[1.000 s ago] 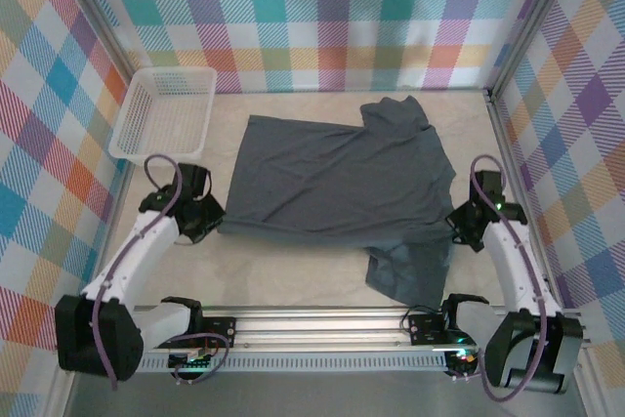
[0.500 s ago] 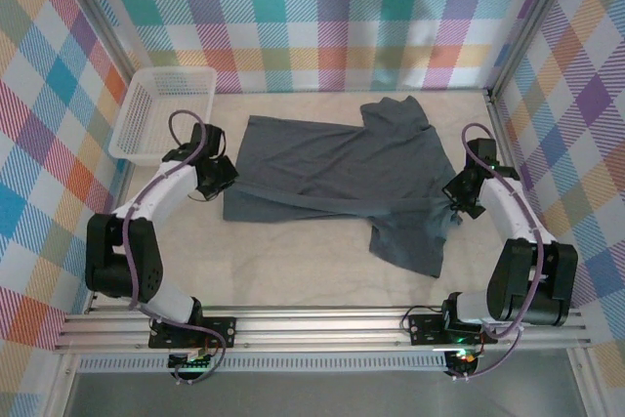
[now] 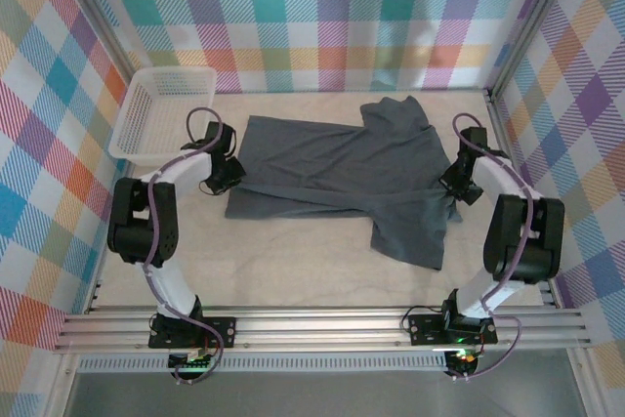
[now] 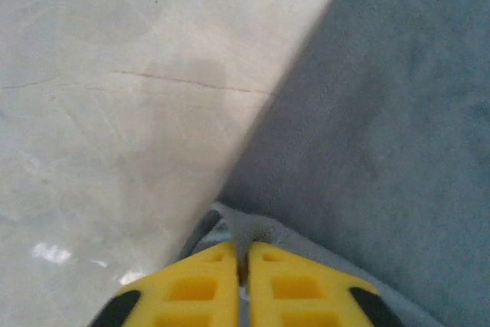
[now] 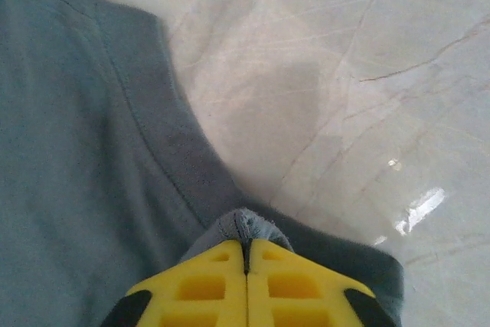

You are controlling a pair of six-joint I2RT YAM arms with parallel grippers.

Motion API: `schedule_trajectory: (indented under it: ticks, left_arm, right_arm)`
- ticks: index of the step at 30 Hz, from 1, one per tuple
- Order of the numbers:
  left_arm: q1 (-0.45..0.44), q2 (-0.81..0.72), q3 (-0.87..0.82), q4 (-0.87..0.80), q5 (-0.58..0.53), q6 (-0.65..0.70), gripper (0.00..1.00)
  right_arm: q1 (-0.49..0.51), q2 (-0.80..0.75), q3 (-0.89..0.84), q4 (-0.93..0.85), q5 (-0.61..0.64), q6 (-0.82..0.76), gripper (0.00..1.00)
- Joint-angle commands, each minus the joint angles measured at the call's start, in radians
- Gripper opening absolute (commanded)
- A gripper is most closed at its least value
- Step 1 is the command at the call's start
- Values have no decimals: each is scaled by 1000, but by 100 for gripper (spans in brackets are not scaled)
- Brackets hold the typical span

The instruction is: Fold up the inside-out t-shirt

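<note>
Finding 1, grip. The left claw (image 4: 243, 254) has its yellow fingers pressed together on a small pucker of dark grey cloth. The right claw (image 5: 246, 246) is in the same condition, nipping a stitched edge. We record both as closed on the inside-out t-shirt (image 3: 342, 168).

Finding 2, position. The garment lies partly on the bench (image 3: 293, 271), its near edge held up, and spans the whole gap between the two claws. From the left claw it runs away to the right, and from the right claw away to the left. Each arm holds its own end, so neither is nearer than the other.

Finding 3, orientation. The long axis runs claw to claw, across the bench. The plain straight end sits at the left claw. The far sleeve (image 3: 395, 112) and the near sleeve (image 3: 410, 236) spread out beside the right claw, so we judge that the neck points right. A crease line runs along the body on the near side.

Finding 4, coming move. Any fold must, in our judgement, carry both held ends together, square to that axis. The white basket (image 3: 161, 109) stands beyond the left claw, apart from the cloth.
</note>
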Motion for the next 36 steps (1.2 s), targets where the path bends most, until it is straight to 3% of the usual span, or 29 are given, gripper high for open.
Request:
schedule_trajectory:
  ticks: [1, 6, 10, 14, 18, 22, 24, 28, 31, 36]
  left_arm:
    - [11, 33, 54, 13, 4, 20, 25]
    - [13, -43, 113, -119, 10, 53, 42]
    - [-2, -223, 50, -135, 92, 47, 50]
    - [-82, -376, -62, -99, 195, 70, 51]
    - [-159, -447, -149, -64, 223, 81, 52]
    - [-176, -444, -181, -51, 231, 73, 52]
    - [-176, -430, -170, -62, 215, 69, 53]
    - [-177, -401, -156, -57, 209, 58, 53]
    - [-179, -377, -150, -61, 235, 64, 53]
    - [-182, -369, -157, -85, 227, 80, 54]
  right_arm:
    - [-2, 60, 70, -18, -24, -71, 25]
    - [-20, -79, 47, -137, 12, -8, 43]
    - [-22, -309, -176, -135, -80, 79, 45]
    - [-20, -441, -390, -138, -184, 96, 47]
    - [-15, -449, -447, -163, -205, 34, 48]
    - [10, -394, -455, -167, -226, 0, 48]
    - [17, -378, -468, -133, -251, 9, 43]
    - [66, -348, -433, -107, -330, 29, 23]
    - [106, -330, -374, -155, -379, 31, 0]
    - [189, -349, -210, -159, -445, 84, 0]
